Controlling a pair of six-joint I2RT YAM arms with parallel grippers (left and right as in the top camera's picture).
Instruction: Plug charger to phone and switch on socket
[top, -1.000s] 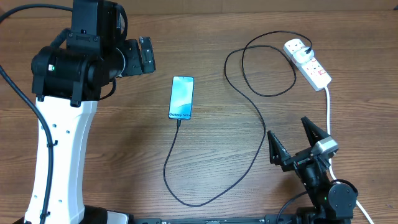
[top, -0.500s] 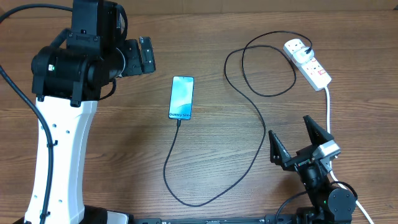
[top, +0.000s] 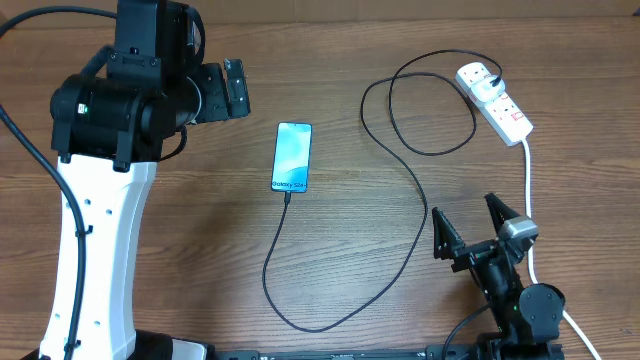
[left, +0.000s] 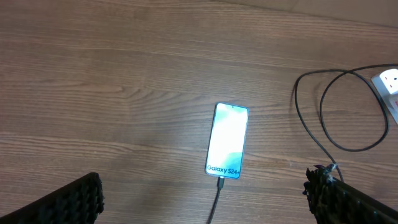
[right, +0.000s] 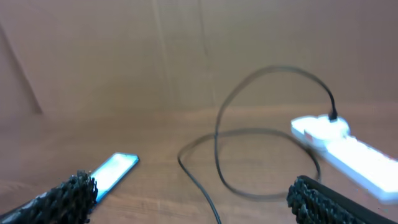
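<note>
The only legible text is "Galaxy S24+", in small dark letters near the lower end of the phone (left: 227, 140), on its light blue-green screen; the left wrist view shows it clearest. Red markings on the socket (top: 497, 102) are too small to read.

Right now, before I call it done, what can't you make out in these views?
1. Socket switches: too small in the overhead view to tell on from off. The right wrist view is blurred, and the left wrist view cuts the socket off at its right edge.
2. Charger tip: it reaches the phone at its lower edge, but it is too small in the overhead and left wrist views to show whether it is fully seated.
</note>
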